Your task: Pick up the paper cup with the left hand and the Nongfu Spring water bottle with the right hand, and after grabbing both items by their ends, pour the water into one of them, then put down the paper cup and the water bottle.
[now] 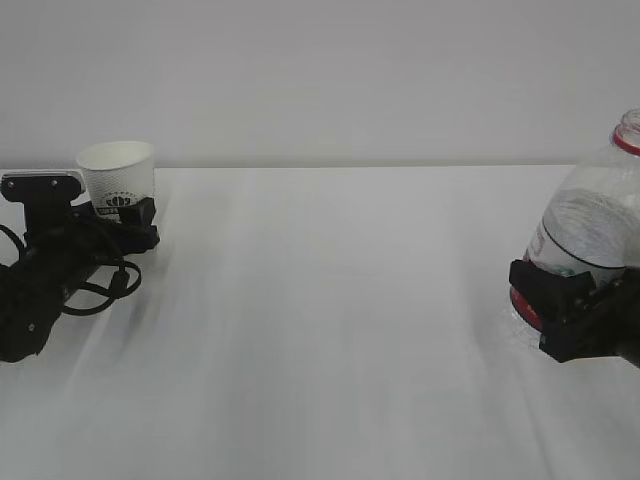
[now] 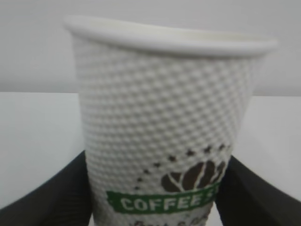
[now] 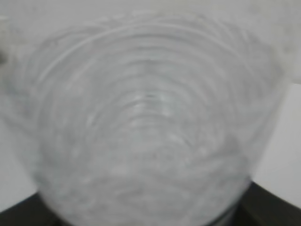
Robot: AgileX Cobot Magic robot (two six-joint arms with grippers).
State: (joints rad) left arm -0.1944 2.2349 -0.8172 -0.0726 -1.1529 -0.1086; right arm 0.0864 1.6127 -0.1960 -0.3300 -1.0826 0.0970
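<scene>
The paper cup point(image 1: 118, 175) stands upright at about nine o'clock on the white table point(image 1: 320, 330), far left in the exterior view, its open mouth up. In the left wrist view the cup point(image 2: 164, 127) fills the frame: dimpled white wall, rolled rim, a brown bean emblem and a green band reading "COFFEE". The left hand point(image 1: 120, 218) lies low on the table around the cup's lower part, one black finger point(image 2: 51, 197) at each side of the base. The fingers sit right against the wall, but whether they press it or only flank it cannot be told.

Well apart, at about three o'clock at the right edge, the Nongfu Spring water bottle point(image 1: 595, 225) is held up off the table, clearly tilted, with its red neck ring at the top and no cap. The right hand point(image 1: 562, 300) is clamped around the bottle's lower body, over the red label, its claw spread only as wide as the bottle. In the right wrist view the clear ribbed wall point(image 3: 150, 127) is blurred and fills the picture, with dark finger tips point(image 3: 273, 207) at the lower corners. Water level cannot be made out.
</scene>
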